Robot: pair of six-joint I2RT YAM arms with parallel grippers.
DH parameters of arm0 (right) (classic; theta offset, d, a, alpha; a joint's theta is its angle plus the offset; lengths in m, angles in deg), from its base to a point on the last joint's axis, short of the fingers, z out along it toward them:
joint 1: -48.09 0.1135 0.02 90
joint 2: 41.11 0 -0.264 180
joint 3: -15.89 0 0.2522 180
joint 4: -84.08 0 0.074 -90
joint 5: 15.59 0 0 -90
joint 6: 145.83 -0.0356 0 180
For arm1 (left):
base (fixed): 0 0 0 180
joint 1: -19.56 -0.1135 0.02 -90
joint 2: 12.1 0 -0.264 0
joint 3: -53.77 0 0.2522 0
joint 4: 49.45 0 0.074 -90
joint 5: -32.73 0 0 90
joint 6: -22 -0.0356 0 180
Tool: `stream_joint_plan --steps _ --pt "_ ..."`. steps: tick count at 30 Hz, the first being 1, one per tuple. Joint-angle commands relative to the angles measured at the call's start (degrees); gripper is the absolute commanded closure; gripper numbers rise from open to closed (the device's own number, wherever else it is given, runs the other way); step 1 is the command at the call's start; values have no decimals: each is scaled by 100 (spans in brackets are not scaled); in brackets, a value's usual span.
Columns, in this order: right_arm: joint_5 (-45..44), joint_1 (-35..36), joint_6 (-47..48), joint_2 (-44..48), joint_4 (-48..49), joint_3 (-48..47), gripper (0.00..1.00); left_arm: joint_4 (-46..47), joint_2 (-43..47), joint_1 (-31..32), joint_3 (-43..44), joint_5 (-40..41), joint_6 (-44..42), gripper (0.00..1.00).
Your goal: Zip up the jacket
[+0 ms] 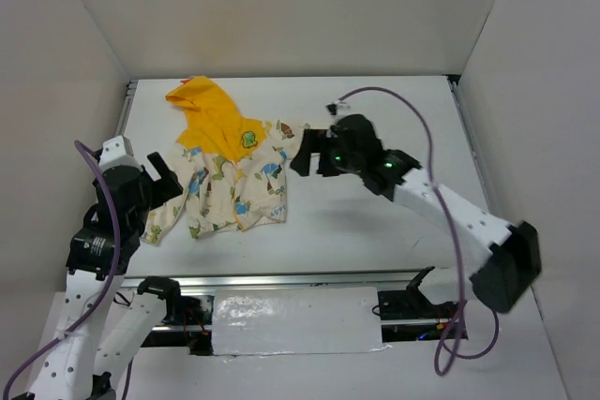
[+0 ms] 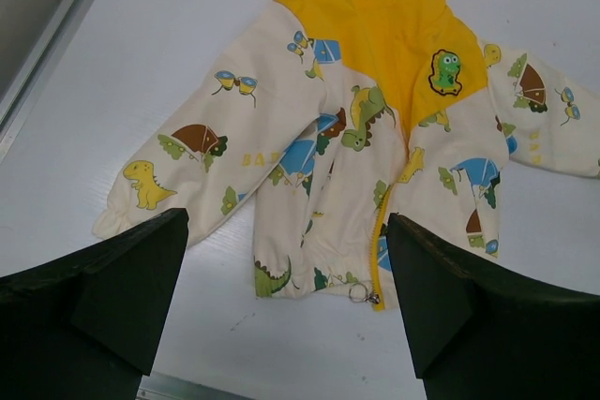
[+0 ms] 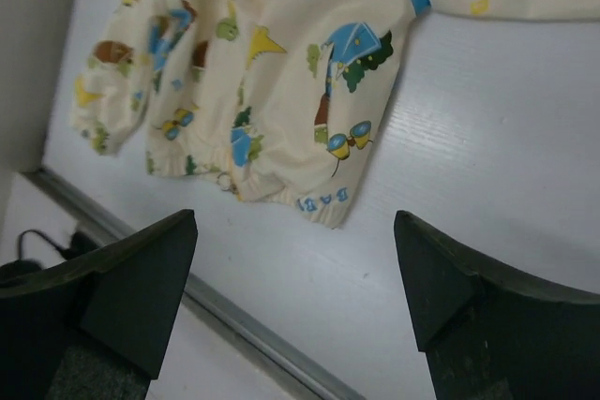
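Observation:
The jacket (image 1: 234,170) lies flat on the white table, front up, with its yellow hood (image 1: 202,105) towards the back left. In the left wrist view the jacket (image 2: 347,138) shows a green chest patch (image 2: 445,72). A yellow zipper (image 2: 380,231) runs down to a metal ring pull (image 2: 359,293) at the hem. My left gripper (image 2: 286,222) hovers open high up to the left of the jacket, touching nothing. My right gripper (image 3: 295,217) is open above bare table, to the right of the jacket (image 3: 272,91), where the ring pull (image 3: 225,182) also shows. In the top view the left gripper (image 1: 167,180) is beside the left sleeve and the right gripper (image 1: 307,152) beside the right sleeve.
A metal rail (image 1: 281,278) runs along the table's near edge, with a white taped patch (image 1: 295,320) below it. White walls close in the back and both sides. A purple cable (image 1: 412,110) loops over the right arm.

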Motion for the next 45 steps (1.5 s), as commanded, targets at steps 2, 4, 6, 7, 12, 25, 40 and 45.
stream_joint_plan --steps 2,4,6,7,12,25,40,45 --pt "-1328 902 -298 -1627 98 -909 9 164 -53 -53 9 65 43 1" --pt "-1934 1376 -324 -2581 -130 -1629 12 138 -105 -62 27 65 52 1" --pt "-2557 1667 -342 -3496 -550 -2464 13 146 -114 -71 36 39 35 1" --pt "-2708 1860 -351 -3806 -674 -2754 15 155 -106 -80 27 22 35 1" --pt "-2860 2055 -342 -5021 -1132 -3994 23 173 -36 -97 9 -40 17 1" --pt "-2271 2047 -307 -5901 -825 -4164 47 199 52 -89 0 -128 -18 0" --pt "-1954 2055 -606 -5769 -421 -3996 48 217 53 -89 -17 -216 -44 1" --pt "-2059 2047 -659 -5708 -315 -3961 77 234 44 -89 -17 -251 -62 1"
